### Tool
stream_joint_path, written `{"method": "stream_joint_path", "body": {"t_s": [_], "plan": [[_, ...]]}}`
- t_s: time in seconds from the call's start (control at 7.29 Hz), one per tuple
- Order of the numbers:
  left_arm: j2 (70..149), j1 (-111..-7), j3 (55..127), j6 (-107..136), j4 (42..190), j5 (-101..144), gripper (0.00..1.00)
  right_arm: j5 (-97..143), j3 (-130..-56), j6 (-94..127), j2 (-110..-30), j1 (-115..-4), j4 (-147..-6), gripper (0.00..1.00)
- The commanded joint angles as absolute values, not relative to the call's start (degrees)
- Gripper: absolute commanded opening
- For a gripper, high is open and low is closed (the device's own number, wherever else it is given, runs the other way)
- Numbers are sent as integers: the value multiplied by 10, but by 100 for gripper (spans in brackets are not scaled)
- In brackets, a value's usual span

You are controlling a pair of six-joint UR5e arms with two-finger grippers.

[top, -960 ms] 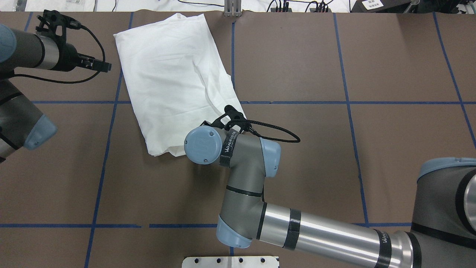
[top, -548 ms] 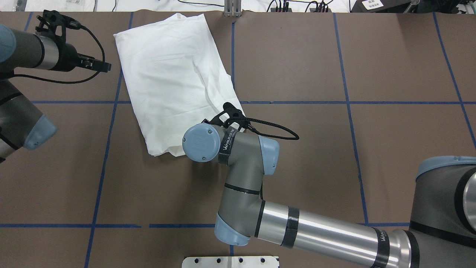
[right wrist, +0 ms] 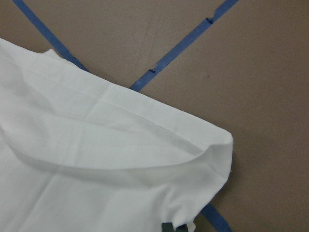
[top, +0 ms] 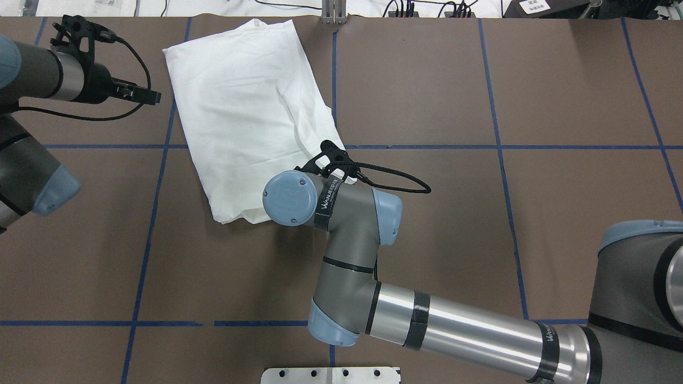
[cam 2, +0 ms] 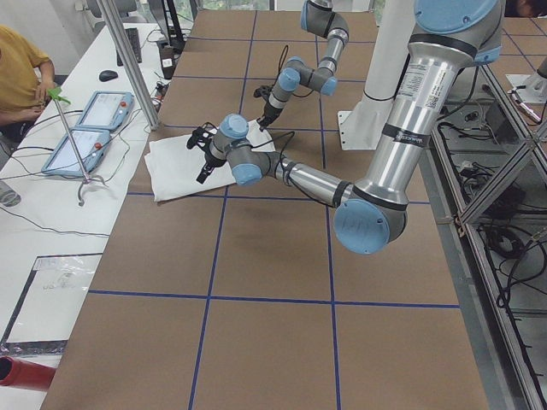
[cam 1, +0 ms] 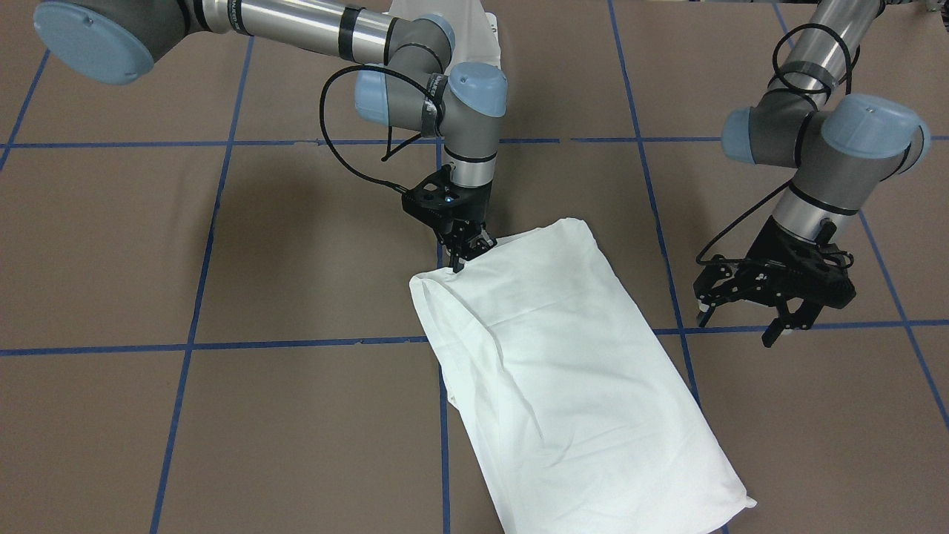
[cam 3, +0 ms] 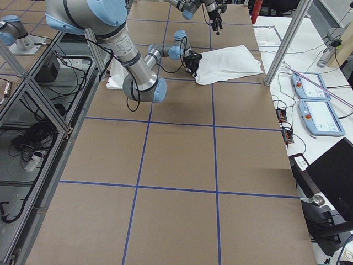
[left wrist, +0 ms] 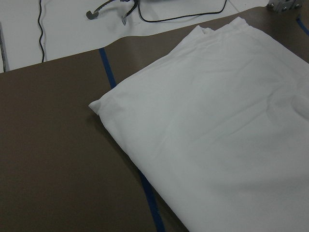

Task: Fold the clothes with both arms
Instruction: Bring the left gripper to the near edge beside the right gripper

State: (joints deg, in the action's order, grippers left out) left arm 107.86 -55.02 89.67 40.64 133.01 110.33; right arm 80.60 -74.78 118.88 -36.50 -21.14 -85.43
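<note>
– Two arms are working this table, am I counting right?

– Two, yes. The right arm (top: 453,330) is reaching in low from the robot's side. The left arm (cam 1: 823,148) is hanging off to one side of the cloth.

– And only one garment?

– One. A single white T-shirt (cam 1: 571,371), folded into one long rectangle, is lying slantwise on the brown table (cam 1: 222,259). It is crossing the blue tape lines (cam 1: 185,341), and its far end is reaching toward the table edge away from the robot.

– What are the two grippers doing?

– The right gripper (cam 1: 461,256) is pinching the hem at the end of the shirt nearest the robot. Its two fingers are pressing together on the cloth, and the hem is curling up in a small loop just beside them. The left gripper (cam 1: 738,326) is hovering over bare table just beside the shirt's long edge. Its two fingers are spreading wide and it is not touching the cloth.

– Anything else you are counting?

– One white base plate (top: 331,375) is showing at the robot's edge of the table. Two control pendants (cam 2: 94,111) are lying on the side bench (cam 2: 51,213), and one person (cam 2: 21,68) in a yellow top is showing at its far end.
</note>
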Motion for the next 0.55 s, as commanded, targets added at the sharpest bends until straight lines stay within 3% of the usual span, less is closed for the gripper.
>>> {"method": "stream_joint_path", "body": {"t_s": [0.0, 0.27, 0.41], "plan": [[1027, -512, 979, 497, 1327, 1117, 100, 806, -756, 1187, -365, -213, -854, 0], [974, -436, 1055, 635, 1328, 1094, 100, 806, -767, 1187, -364, -213, -854, 0], [975, -386, 1053, 709, 1327, 1019, 100, 805, -768, 1188, -364, -213, -854, 0]]}}
